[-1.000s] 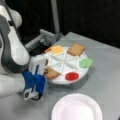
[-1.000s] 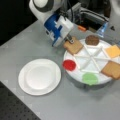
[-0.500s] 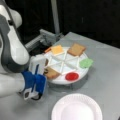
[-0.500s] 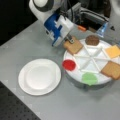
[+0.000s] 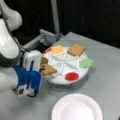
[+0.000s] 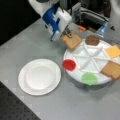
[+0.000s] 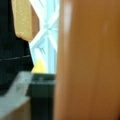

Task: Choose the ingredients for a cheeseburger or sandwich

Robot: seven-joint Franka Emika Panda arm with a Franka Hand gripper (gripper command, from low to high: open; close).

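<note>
My gripper (image 5: 42, 69) (image 6: 67, 33) is shut on a tan-brown toast square (image 5: 49, 70) (image 6: 72, 40), held tilted at the rim of the white divided tray (image 5: 58, 79) (image 6: 75, 75). In the wrist view that toast (image 7: 87, 60) fills the right side. Beside it lies the dark brown patty (image 5: 44, 60) (image 6: 92, 40). Other compartments hold the yellow cheese (image 5: 57, 50) (image 6: 113, 51), a second toast square (image 5: 76, 49) (image 6: 112, 70), green lettuce (image 5: 86, 63) (image 6: 89, 78) and the red tomato disc (image 5: 72, 76) (image 6: 69, 65). No stacked sandwich shows.
A white round paper plate (image 5: 76, 107) (image 6: 39, 76) with nothing on it sits on the grey table near the tray. A small orange piece (image 6: 81, 28) and a metal frame (image 5: 41, 38) stand behind the tray.
</note>
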